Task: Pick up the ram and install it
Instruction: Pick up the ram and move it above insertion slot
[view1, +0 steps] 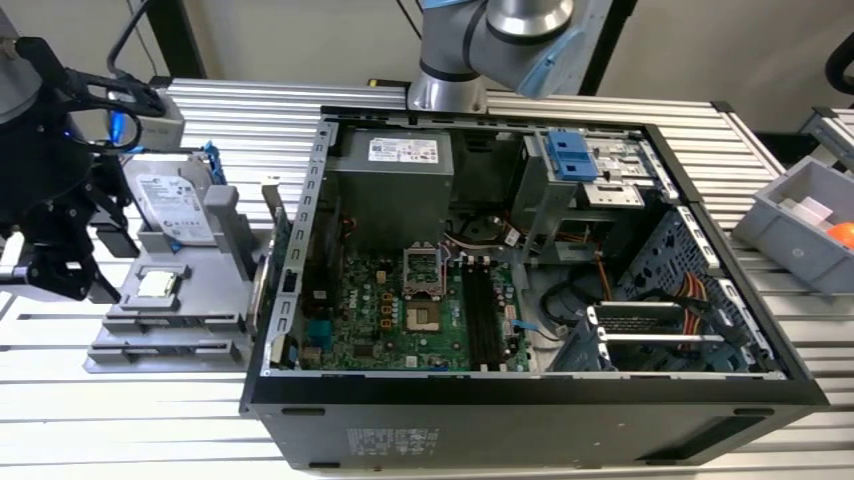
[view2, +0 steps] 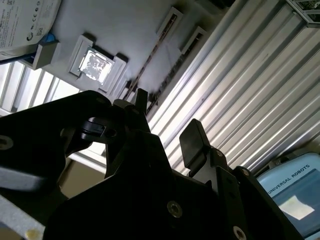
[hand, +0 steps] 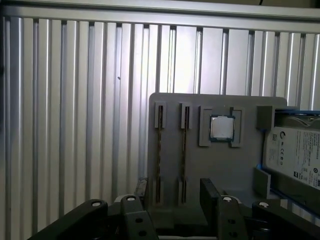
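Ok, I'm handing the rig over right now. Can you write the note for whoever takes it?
Gripper: open and empty, hovering over the grey fixture that sits beside the open computer case.
Ram: two ram sticks stand on edge in fixture slots, next to the processor chip and the hard drive.
Done: nothing; no stick is gripped.
Left: pick-up and install. The long black motherboard slots look empty.
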